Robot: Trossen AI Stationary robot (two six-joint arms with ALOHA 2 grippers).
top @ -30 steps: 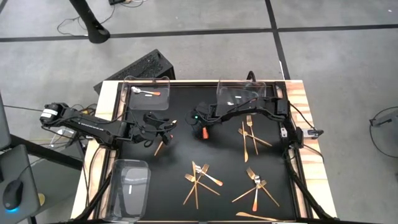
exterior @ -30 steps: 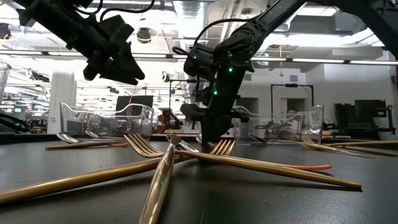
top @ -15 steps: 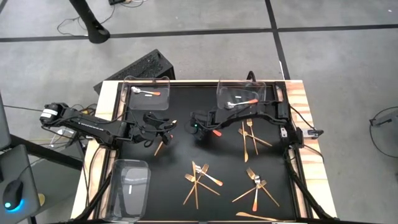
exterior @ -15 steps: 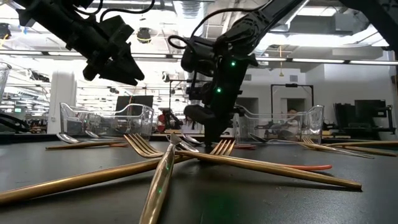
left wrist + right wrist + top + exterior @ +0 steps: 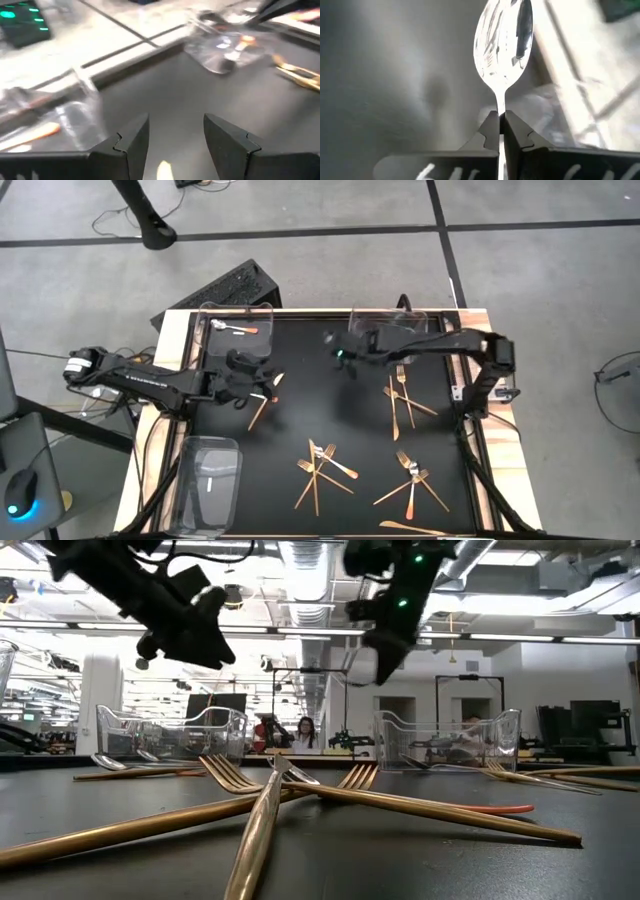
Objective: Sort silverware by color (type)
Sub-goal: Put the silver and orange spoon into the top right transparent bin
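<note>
My right gripper is shut on a silver-bowled spoon. It hangs well above the black table, beside the far right clear tray, and shows high up in the low view. My left gripper stands open over the table's left half, above a gold utensil that lies flat. A red-handled spoon lies in the far left tray. More gold forks lie on the table at right and in two near piles. My right gripper pinches the spoon's thin neck, just behind the bowl, between its two fingers. The spoon runs along the fingers, and its bowl sticks out past their tips. The fingers hide the handle. The spoon is lifted clear of the table.
A third clear tray stands at the near left corner. A gold knife lies at the near edge. In the low view crossed gold forks lie close in front. A person sits in the room behind the table.
My right gripper has risen from the table's middle with the spoon and gone toward the far right tray, rolling its wrist. The spoon, which lay on the table, is now lifted clear.
</note>
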